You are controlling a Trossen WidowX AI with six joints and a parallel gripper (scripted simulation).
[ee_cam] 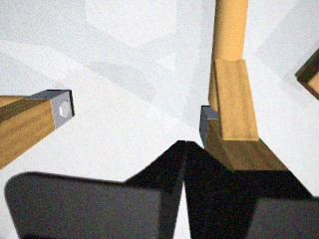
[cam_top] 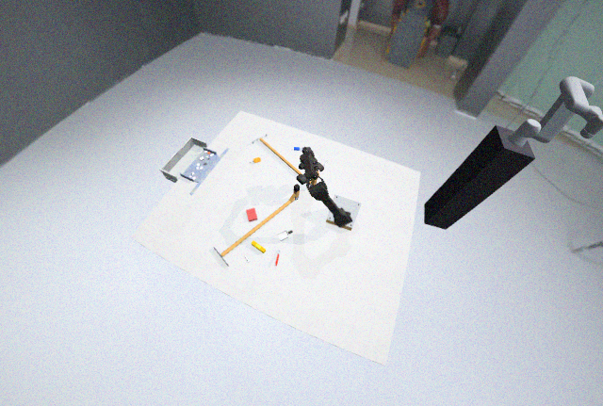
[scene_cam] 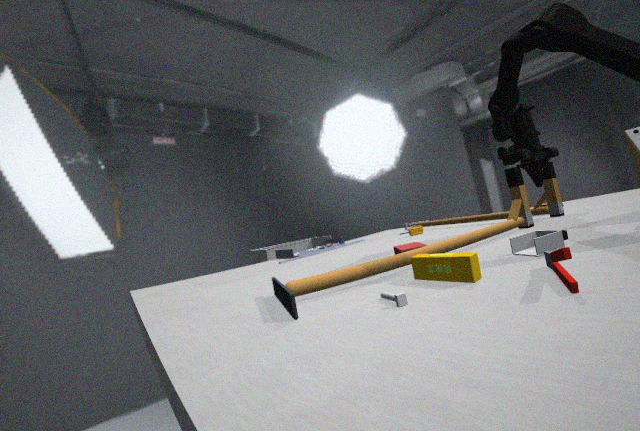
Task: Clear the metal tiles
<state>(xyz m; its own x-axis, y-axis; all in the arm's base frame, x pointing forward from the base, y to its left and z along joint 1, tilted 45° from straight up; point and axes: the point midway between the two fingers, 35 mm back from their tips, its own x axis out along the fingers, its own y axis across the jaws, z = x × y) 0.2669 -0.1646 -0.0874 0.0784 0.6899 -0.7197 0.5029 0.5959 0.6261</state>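
Observation:
The steel bench plate (cam_top: 191, 175) lies at the far left with several small pale tiles (cam_top: 203, 162) on it. The grey catch box (cam_top: 170, 176) adjoins its outer end. Two wooden-handled scrapers lie on the table: one (cam_top: 257, 226) (scene_cam: 356, 272) points toward the lower left, the other (cam_top: 280, 154) (scene_cam: 460, 219) toward the upper left. Each has an upright black-topped grip post. I cannot tell which scraper is longer. My gripper (scene_cam: 539, 183) (ee_cam: 184, 148) is shut and empty, between and slightly above the two posts; one post (ee_cam: 27, 119) is left in the wrist view, the other (ee_cam: 239, 149) right.
A red block (cam_top: 251, 214), a yellow block (cam_top: 258, 247) (scene_cam: 445, 267), a grey channel piece (cam_top: 284, 235) and a red tool (cam_top: 277, 259) (scene_cam: 563, 271) lie around the lower scraper. An orange piece (cam_top: 256, 160) and a blue block (cam_top: 296, 148) lie near the upper one.

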